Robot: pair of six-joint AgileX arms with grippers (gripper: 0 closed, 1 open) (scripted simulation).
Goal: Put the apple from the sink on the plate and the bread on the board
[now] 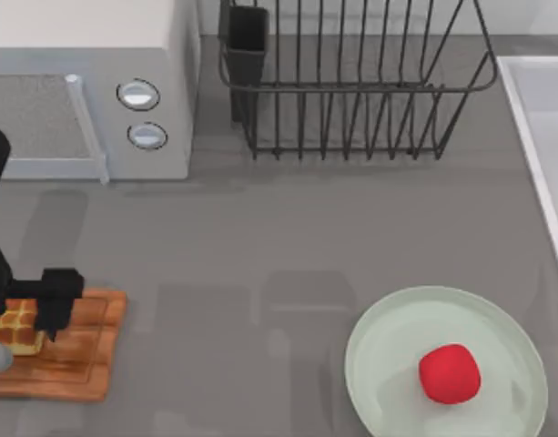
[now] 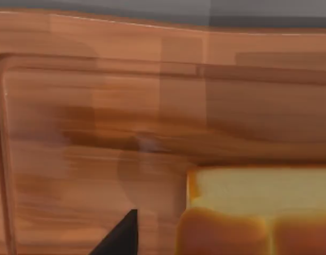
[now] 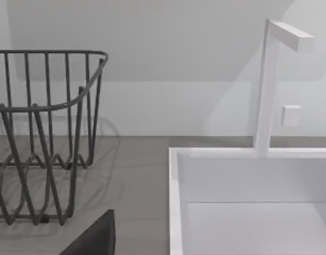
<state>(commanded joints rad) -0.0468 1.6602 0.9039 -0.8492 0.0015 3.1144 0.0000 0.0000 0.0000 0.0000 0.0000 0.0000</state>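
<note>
The golden bread (image 1: 15, 330) lies on the wooden board (image 1: 83, 360) at the table's front left. My left gripper (image 1: 25, 317) hangs low over it, open. In the left wrist view one dark fingertip (image 2: 123, 238) stands a small gap away from the bread (image 2: 258, 212), with the board (image 2: 99, 133) beneath. The red apple (image 1: 450, 373) rests a little right of centre on the pale green plate (image 1: 388, 319) at the front right. The white sink (image 1: 544, 137) runs along the right edge. A dark part of my right gripper (image 3: 93, 239) shows near the sink (image 3: 176, 202).
A white microwave (image 1: 87, 82) stands at the back left. A black wire dish rack (image 1: 351, 91) stands at the back middle, also in the right wrist view as the rack (image 3: 40, 133). A white faucet (image 3: 269, 85) rises behind the sink.
</note>
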